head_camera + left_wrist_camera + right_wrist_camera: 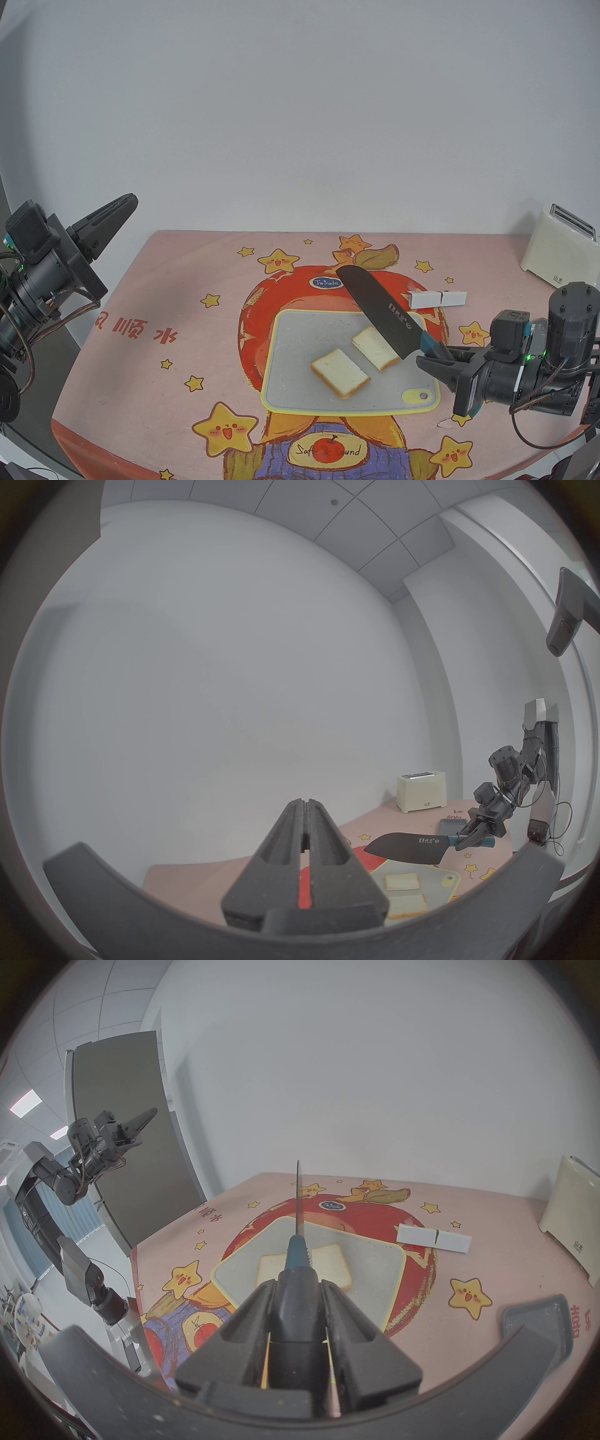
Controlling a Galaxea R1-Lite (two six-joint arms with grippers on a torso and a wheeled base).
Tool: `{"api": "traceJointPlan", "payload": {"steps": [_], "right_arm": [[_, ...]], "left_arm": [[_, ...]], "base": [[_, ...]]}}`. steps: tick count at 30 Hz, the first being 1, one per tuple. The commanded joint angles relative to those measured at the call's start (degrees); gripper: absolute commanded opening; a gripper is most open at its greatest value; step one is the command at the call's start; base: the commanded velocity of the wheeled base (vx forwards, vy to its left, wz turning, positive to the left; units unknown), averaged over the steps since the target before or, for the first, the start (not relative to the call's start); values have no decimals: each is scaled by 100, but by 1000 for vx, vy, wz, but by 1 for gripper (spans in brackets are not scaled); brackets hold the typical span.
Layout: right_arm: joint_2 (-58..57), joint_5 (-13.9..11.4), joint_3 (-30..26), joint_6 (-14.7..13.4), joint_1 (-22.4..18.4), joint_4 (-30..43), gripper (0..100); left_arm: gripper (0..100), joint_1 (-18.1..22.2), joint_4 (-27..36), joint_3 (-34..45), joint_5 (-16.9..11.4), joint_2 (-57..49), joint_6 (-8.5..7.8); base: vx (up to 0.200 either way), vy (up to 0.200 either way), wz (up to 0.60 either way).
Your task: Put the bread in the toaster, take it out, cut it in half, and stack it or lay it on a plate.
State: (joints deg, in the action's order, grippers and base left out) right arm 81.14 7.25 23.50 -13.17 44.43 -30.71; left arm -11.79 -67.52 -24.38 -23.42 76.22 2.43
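Two quick ones from me: where's everything sitting, and what are the arms up to?

Reply: biggest first. The pink cartoon desk (187, 300) has the grey cutting board (294, 375) lying mid-desk toward the near edge, and the cream toaster (559, 247) stands at the far right corner. The left gripper (125, 205) hangs in the air off the desk's left edge, fingers pressed together with nothing between them. The right gripper (437, 365) is over the near right part, clamped on the handle of the black knife (378, 309), with the blade up in the air above the board's right side.

And the bread?

Reply: cut in two, both flat on the board and apart. The near bread piece (340, 372) is by the board's middle, the far bread piece (375, 347) is below the blade. A small white block (437, 299) lies just past the board's far right corner
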Motion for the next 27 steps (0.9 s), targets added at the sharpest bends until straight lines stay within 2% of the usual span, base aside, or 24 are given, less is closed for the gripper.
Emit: {"api": "traceJointPlan", "payload": {"steps": [1, 13, 21, 27], "right_arm": [[-46, 22, 23, -11, -5, -14, 0], [-11, 479, 23, -11, 4, -5, 0], [-2, 646, 14, -28, -14, -5, 0], [16, 751, 31, -142, -75, -5, 0]], "left_arm": [[0, 1, -6, -14, -5, -1, 4], [0, 1, -6, 21, 39, -1, 4], [0, 10, -6, 12, 30, -19, 4], [0, 10, 2, 12, 22, -72, 4]], "base": [[0, 0, 0], [0, 0, 0], [0, 0, 0], [0, 0, 0]]}}
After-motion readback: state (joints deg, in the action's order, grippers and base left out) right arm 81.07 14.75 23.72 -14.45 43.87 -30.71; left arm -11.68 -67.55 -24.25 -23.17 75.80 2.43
